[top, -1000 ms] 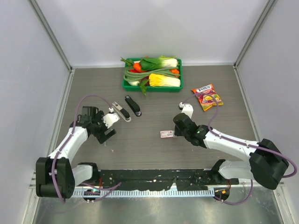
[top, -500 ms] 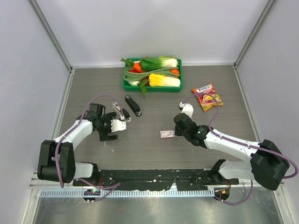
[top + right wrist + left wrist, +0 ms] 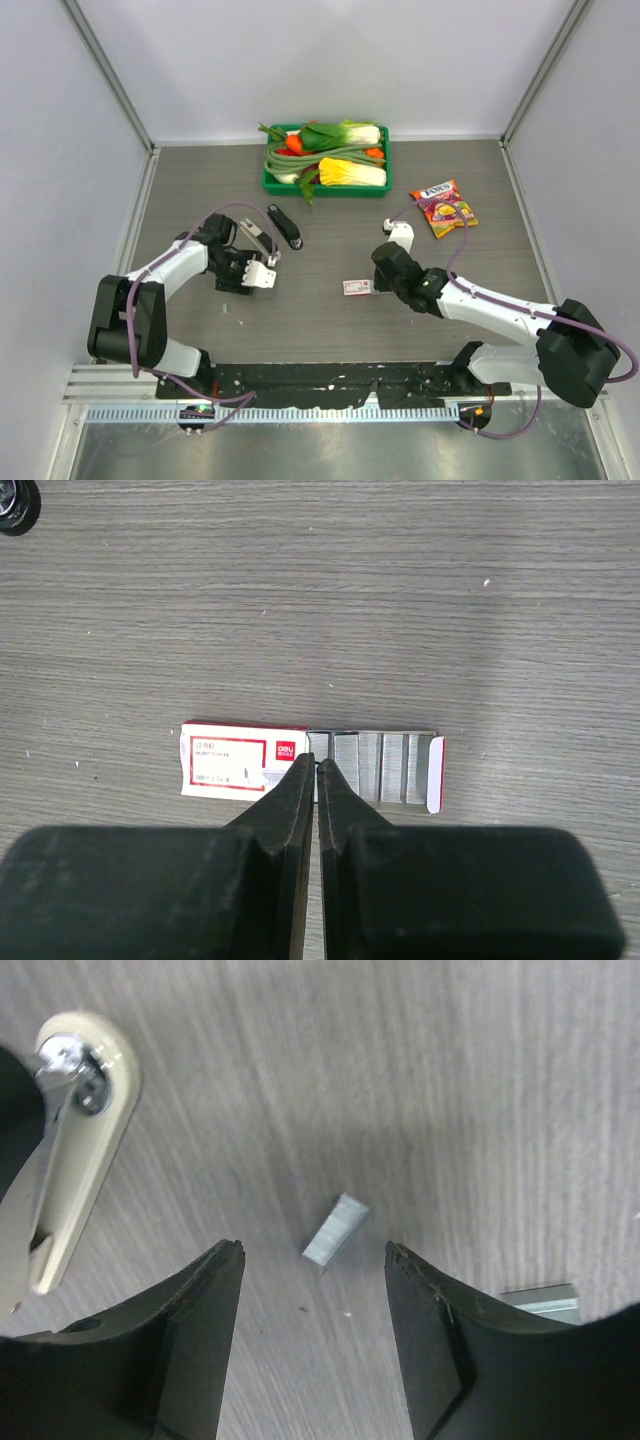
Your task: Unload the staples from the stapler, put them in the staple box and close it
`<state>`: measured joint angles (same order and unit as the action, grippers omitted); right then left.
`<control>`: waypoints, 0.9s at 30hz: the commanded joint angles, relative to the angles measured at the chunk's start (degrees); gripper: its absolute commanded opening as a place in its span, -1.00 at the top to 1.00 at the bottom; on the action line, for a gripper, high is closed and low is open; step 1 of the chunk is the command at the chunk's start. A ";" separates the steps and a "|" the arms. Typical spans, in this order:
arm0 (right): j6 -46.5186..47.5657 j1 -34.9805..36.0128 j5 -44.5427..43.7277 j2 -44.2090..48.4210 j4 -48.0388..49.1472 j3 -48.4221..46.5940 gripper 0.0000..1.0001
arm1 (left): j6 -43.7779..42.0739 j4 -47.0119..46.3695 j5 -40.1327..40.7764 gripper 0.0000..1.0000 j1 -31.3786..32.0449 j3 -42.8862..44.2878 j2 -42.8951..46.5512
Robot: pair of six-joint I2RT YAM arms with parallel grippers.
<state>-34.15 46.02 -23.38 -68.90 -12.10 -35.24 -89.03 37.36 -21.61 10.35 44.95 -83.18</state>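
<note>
In the left wrist view, the white stapler [image 3: 72, 1140] runs off the left edge. A grey staple strip [image 3: 545, 1300] is half hidden behind a finger [image 3: 440, 1340] of the left gripper [image 3: 313, 1250]. Print on the staple box [image 3: 235, 760] is too small to read.

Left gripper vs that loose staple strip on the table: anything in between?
Nothing visible. The staples lie on bare table between the open fingers of the left gripper, touching neither; the stapler sits off to one side.
</note>
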 commanded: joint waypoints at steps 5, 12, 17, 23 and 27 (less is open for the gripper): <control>1.19 0.12 -1.76 0.26 1.38 -3.25 0.79 | -3.34 6.76 -0.19 -0.16 2.75 -0.65 0.65; 0.75 0.12 -1.41 0.70 1.20 -3.87 0.80 | -4.30 5.79 1.65 0.17 3.36 -0.22 -1.28; 0.32 0.03 -1.50 1.49 0.59 -3.78 0.80 | -4.31 5.09 2.36 0.16 3.45 1.54 -3.13; 0.23 0.03 -1.24 1.40 0.41 -3.87 0.80 | -5.45 4.21 2.27 0.24 4.06 2.07 -4.45; 0.31 -0.05 -1.32 1.32 0.41 -4.30 0.81 | -4.22 4.21 1.83 0.46 5.73 2.34 -4.89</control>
<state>-33.41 46.02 -23.46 -68.90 -12.23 -36.97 -92.53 42.61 -19.49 14.41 46.81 -86.43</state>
